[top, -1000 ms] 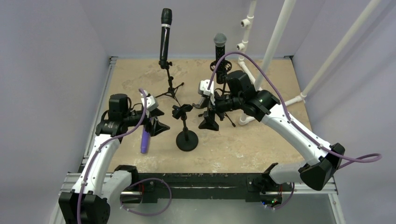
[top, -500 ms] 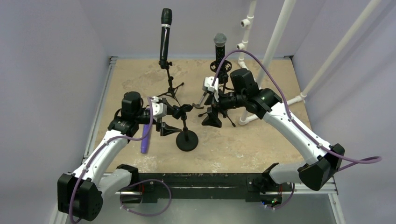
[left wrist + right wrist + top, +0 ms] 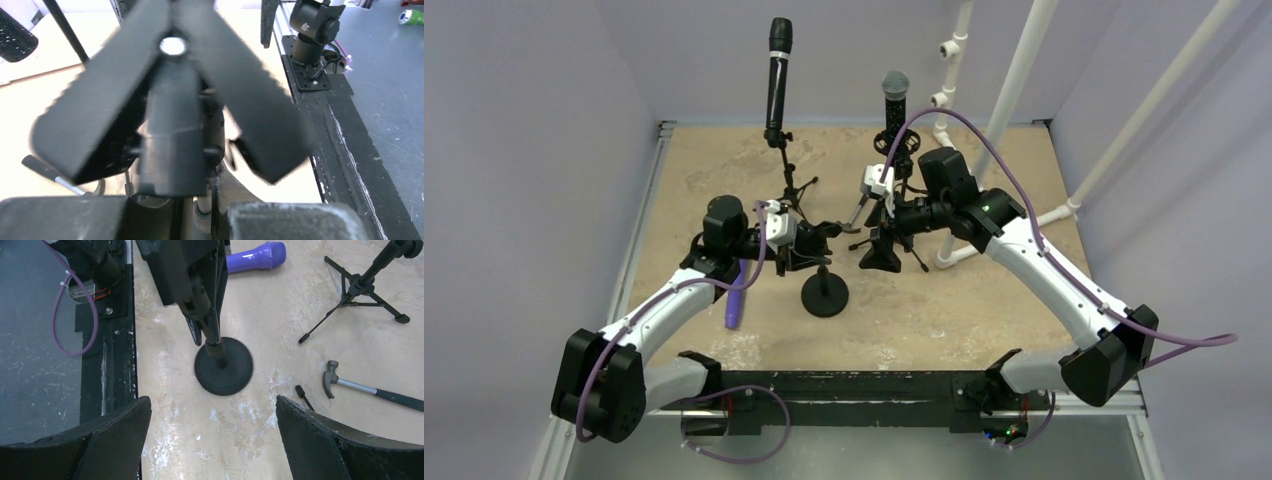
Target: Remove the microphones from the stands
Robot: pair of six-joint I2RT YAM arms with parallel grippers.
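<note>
A purple microphone lies flat on the table, left of a round-based stand. The stand's clip holds nothing. My left gripper reaches in from the left and is shut on the stand's pole just under the clip. My right gripper hangs open to the right of the stand, nothing between its fingers. At the back, a black microphone and a grey-headed microphone stand upright in other stands.
A hammer lies on the table right of the round base. The black microphone's tripod legs spread out below it. White pipes rise at the back right. The black frame rail runs along the near edge.
My left arm swung right, from beside the purple microphone to the stand's pole, and its jaws closed on the pole. The right gripper barely moved and stayed open.
</note>
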